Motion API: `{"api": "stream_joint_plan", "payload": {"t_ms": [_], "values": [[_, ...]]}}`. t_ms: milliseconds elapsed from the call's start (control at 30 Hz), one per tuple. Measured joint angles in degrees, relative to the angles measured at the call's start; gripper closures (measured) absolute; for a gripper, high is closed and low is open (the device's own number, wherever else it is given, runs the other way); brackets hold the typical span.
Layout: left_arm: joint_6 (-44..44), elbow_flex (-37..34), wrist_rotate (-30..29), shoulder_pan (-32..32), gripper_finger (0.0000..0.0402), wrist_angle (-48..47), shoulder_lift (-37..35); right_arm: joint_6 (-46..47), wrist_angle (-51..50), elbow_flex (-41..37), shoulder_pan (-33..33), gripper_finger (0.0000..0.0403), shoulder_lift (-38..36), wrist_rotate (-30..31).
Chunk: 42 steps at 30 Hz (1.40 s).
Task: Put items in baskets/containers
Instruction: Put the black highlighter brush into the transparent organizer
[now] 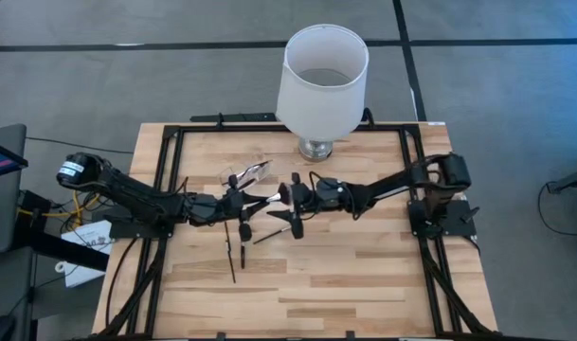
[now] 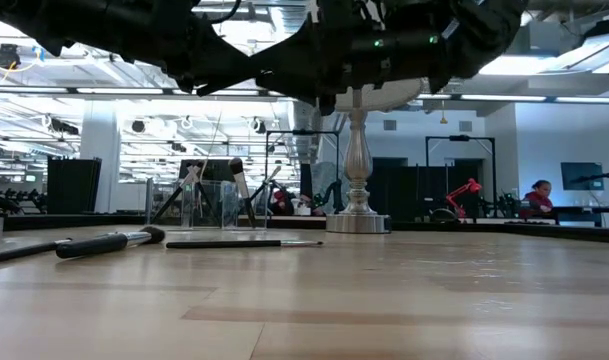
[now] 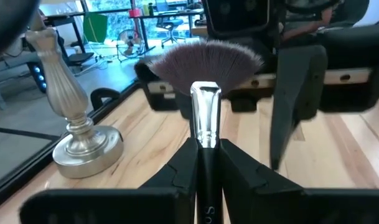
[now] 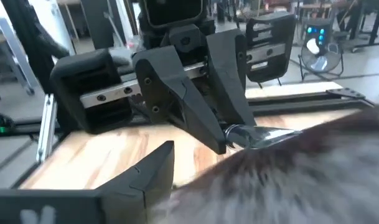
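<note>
- Loose makeup brushes (image 1: 233, 254) lie on the table (image 1: 345, 284) toward its near edge.
- At table centre, the left gripper (image 3: 208, 163) clamps the fan brush (image 3: 205, 65); the right gripper (image 1: 293, 197) faces it, fingers spread.
- The clear brush holder stands behind them, nearer the far edge.

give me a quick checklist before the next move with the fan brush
1. Left gripper shut on the dark-handled, silver-ferruled fan brush: ok.
2. Right gripper fingers open around the brush's bristle end, not clamped: ok.
3. Clear rigid plastic brush holder stands upright on the wooden table beside the left gripper: ok.
4. Holder mouth facing up: ok.
5. Loose dark thin brushes lie below the grippers, clear of them: ok.
6. White lampshade lamp stands apart from both arms: ok.
</note>
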Motion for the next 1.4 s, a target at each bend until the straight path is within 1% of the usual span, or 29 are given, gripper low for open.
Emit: {"api": "stream_joint_plan", "payload": {"t_ms": [133, 267, 367, 433, 533, 600, 667, 733, 833, 900, 967, 1033, 1100, 1167, 1300, 1367, 1400], "values": [[0.0, 0.0, 0.2, 0.0, 0.0355, -0.1, 0.0, -0.1, -5.5, 0.0, -0.1, 0.0234, -4.5, 0.3], [0.0, -0.1, 0.5, 0.0, 0.0355, -0.6, 0.1, -1.2, -11.6, 0.1, -0.1, 0.0235, -8.9, 0.4], [0.0, -0.2, -0.1, 0.0, 0.0354, -0.7, 0.1, -1.5, -19.9, 0.1, 0.0, 0.0234, -13.4, 1.7], [-0.1, -0.3, -0.9, 0.1, 0.0355, -0.8, 0.1, -1.5, -25.9, 0.1, 0.3, 0.0238, -17.5, 4.3], [-0.1, -0.3, -0.9, 0.0, 0.0355, -0.6, 0.2, -3.8, -32.8, 0.1, 1.6, 0.025, -25.0, 7.8], [-0.1, -0.3, -0.7, 0.0, 0.0354, -0.2, 0.1, -5.3, -35.3, 0.1, 3.3, 0.026, -30.5, 9.4], [-0.1, -0.3, -0.7, 0.1, 0.0354, 0.0, 0.1, -7.6, -34.4, -1.2, 5.7, 0.027, -34.9, 10.5], [-0.1, -0.3, -0.6, 0.0, 0.0354, 0.4, 0.1, -9.9, -29.7, -5.2, 8.1, 0.028, -37.2, 13.9], [-0.1, -0.3, -0.4, 0.1, 0.0355, 1.0, -0.5, -9.9, -18.4, -13.7, 9.3, 0.0292, -36.4, 21.2], [0.0, -0.3, -0.4, 0.2, 0.0355, 1.5, -1.1, -3.8, -11.0, -18.4, 8.6, 0.0298, -33.9, 24.7], [0.0, -0.2, -0.4, 0.2, 0.0354, 2.4, -1.4, 5.0, -3.8, -21.9, 7.7, 0.0303, -30.9, 26.2], [0.1, -0.2, -0.3, 0.2, 0.0355, 2.6, -1.4, 12.1, 1.9, -23.9, 6.5, 0.0306, -26.4, 25.7], [0.1, -0.2, -0.3, 0.2, 0.0355, 3.0, -1.4, 14.2, 9.0, -24.3, 5.4, 0.0306, -21.0, 25.3], [0.1, -0.2, -0.3, 0.2, 0.0355, 3.4, -1.4, 11.5, 17.9, -24.0, 4.2, 0.0303, -15.9, 23.5], [0.2, -0.2, -0.3, 0.2, 0.0354, 4.5, -1.4, 6.1, 33.0, -21.7, 2.5, 0.0289, -5.9, 14.3], [0.8, -0.2, -0.3, 0.2, 0.0355, 4.5, -1.4, 5.4, 37.8, -19.5, 2.0, 0.0279, -2.0, 10.0], [1.4, -0.2, -0.3, 0.2, 0.0355, 4.6, -1.4, 5.5, 38.5, -18.5, 1.8, 0.0272, -0.3, 9.2]]}}
